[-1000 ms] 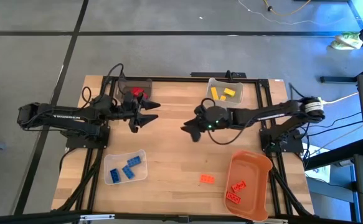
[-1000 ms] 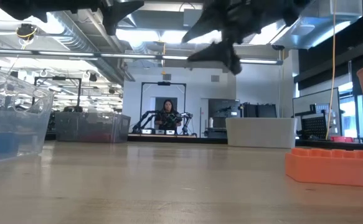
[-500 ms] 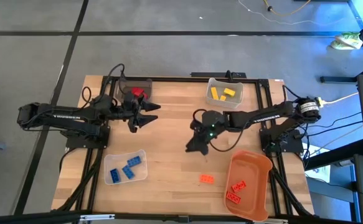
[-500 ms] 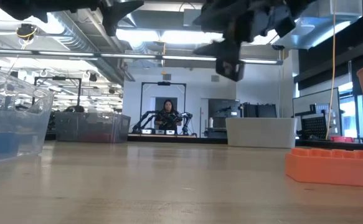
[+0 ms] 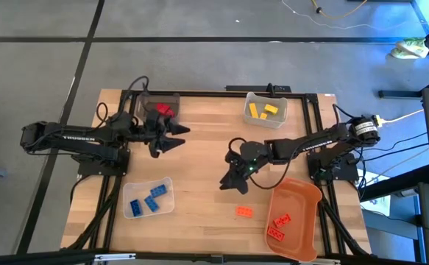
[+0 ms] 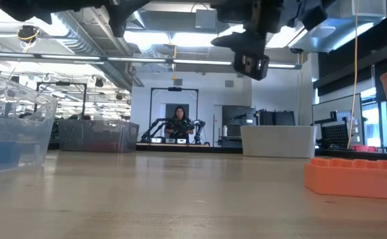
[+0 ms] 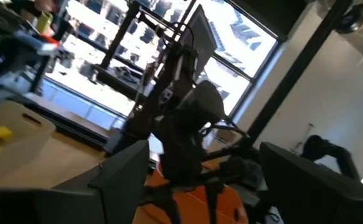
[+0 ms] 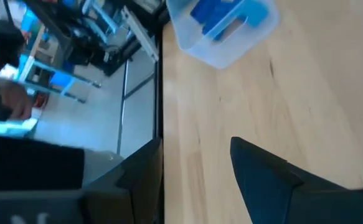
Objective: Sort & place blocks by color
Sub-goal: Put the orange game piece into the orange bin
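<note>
One orange block point(image 5: 244, 212) lies flat on the bare wood near the table's near edge; the low view shows the same block point(image 6: 356, 176) close up. Other blocks lie in bins: blue blocks point(image 5: 146, 200), red blocks point(image 5: 162, 110), yellow blocks point(image 5: 264, 111) and two orange blocks point(image 5: 279, 226). My right gripper point(image 5: 232, 185) is open and hovers above the table, a short way to the far left of the loose orange block. In its wrist view the right gripper point(image 8: 197, 177) is over bare wood. My left gripper point(image 5: 175, 138) is open and waits by the dark bin.
An orange bin point(image 5: 302, 193) stands at the near right, a clear bin point(image 5: 166, 184) with blue blocks at the near left, a dark bin point(image 5: 149, 99) at the far left and a clear bin point(image 5: 252, 99) with yellow blocks at the far right. Bare wood lies between them.
My right gripper has moved from the middle of the table toward the near edge, closer to the loose orange block, and has tipped its fingers downward. It has stayed open. The blocks have not moved.
</note>
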Tool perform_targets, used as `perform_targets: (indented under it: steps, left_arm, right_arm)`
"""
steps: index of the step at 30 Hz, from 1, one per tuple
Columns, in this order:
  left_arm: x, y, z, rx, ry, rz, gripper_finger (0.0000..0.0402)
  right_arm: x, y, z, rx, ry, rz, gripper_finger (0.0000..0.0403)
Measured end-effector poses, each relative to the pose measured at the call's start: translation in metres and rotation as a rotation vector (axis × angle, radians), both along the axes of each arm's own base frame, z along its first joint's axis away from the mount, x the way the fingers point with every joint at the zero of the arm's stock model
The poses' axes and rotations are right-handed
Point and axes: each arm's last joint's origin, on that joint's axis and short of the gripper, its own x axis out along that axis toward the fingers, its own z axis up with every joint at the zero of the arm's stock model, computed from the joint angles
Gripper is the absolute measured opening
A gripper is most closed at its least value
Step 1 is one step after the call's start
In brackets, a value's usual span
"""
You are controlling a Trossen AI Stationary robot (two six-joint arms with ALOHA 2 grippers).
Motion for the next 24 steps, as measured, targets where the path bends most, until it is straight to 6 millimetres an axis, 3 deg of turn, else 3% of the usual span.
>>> perform_targets:
  steps: [5, 9, 13, 18, 24]
  left_arm:
    - [0.0, -0.005, 0.0, -0.063, 0.008, -0.07, 0.0294]
    - [0.001, -0.01, 0.0, -0.065, 0.009, -0.098, 0.0294]
    - [0.001, -0.017, 0.0, -0.069, 0.009, -0.103, 0.0293]
    - [0.001, -0.024, -0.001, 0.006, 0.008, -0.086, 0.0293]
    - [0.001, -0.024, -0.001, 0.055, 0.004, -0.035, 0.0293]
  right_arm:
    - [0.005, -0.002, 0.007, 0.035, -0.057, -0.11, 0.0191]
    - [0.008, -0.001, 0.016, 0.056, -0.13, -0.089, 0.0191]
    - [0.016, 0.006, 0.032, 0.056, -0.033, -0.012, 0.0191]
    - [0.03, 0.036, 0.054, -0.146, 0.108, 0.086, 0.0191]
    - [0.036, 0.078, 0.043, -0.314, 0.288, 0.111, 0.0191]
